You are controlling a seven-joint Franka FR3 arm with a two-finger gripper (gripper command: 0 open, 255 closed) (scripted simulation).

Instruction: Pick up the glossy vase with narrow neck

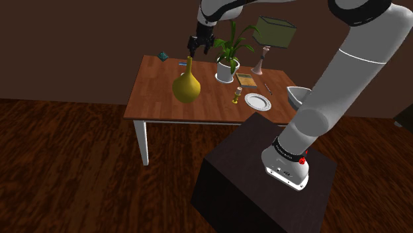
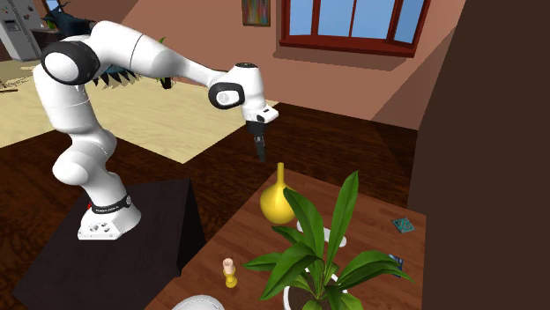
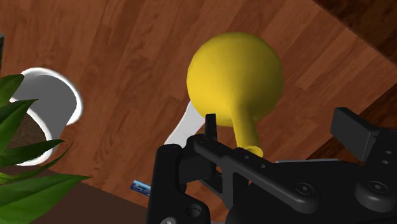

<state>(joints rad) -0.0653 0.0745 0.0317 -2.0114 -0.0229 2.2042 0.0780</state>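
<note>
Just below the gripper (image 1: pixel 200 49), toward 7 o'clock in shoulder view, the yellow vase (image 1: pixel 187 87) stands upright, neck up; fingers apart, nothing held.

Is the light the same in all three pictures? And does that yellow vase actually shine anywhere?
Not the same. In the shoulder view everything is dim and brown, and the yellow vase carries only a faint sheen on its belly. The second exterior view is much brighter, with a blue window at the top and the vase clearly lit. In the wrist view the light on the vase is even and soft, with no hard glare.
</note>
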